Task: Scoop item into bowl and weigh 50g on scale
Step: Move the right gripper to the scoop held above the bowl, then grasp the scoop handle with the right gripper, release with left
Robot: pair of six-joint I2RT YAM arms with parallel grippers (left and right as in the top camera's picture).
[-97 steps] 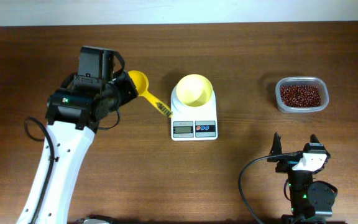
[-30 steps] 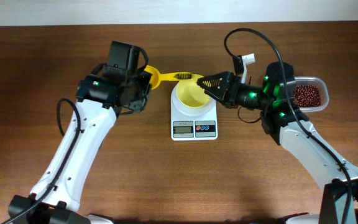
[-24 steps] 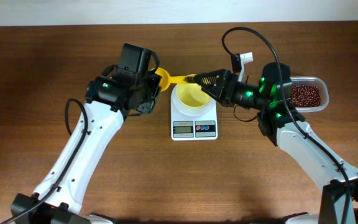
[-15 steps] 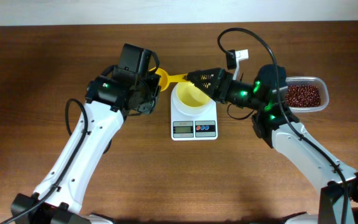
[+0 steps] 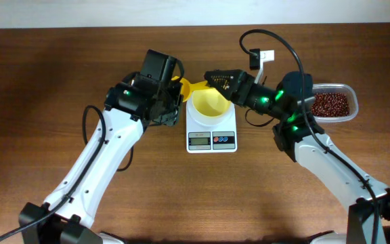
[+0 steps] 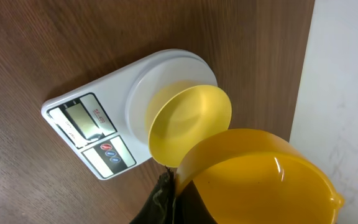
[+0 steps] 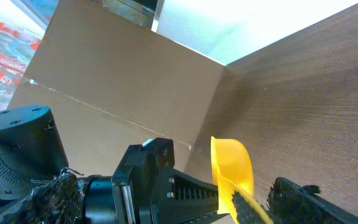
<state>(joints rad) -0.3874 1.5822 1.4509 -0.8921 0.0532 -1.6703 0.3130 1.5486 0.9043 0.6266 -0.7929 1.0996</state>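
Note:
The pale-yellow bowl point(image 5: 210, 103) point(image 6: 188, 123) stands empty on the white scale point(image 5: 212, 137) point(image 6: 98, 134). My left gripper point(image 5: 175, 89) point(image 6: 171, 190) is shut on the rim of a small yellow scoop point(image 5: 181, 85) point(image 6: 260, 177), held empty just left of the bowl with its handle pointing right. My right gripper point(image 5: 210, 78) point(image 7: 266, 204) is open at the bowl's far edge. The scoop's handle point(image 7: 244, 199) lies between its jaws, against one finger. The reddish-brown beans point(image 5: 330, 103) fill a clear tub at the right.
The clear tub point(image 5: 349, 112) sits by the right arm's wrist. A brown cardboard wall point(image 7: 123, 93) stands past the table's left end. A white wall point(image 6: 347, 81) runs along the far edge.
My left arm has carried the scoop to the right, up to the bowl's left rim. My right gripper has moved left over the bowl until the scoop's handle sits between its jaws.

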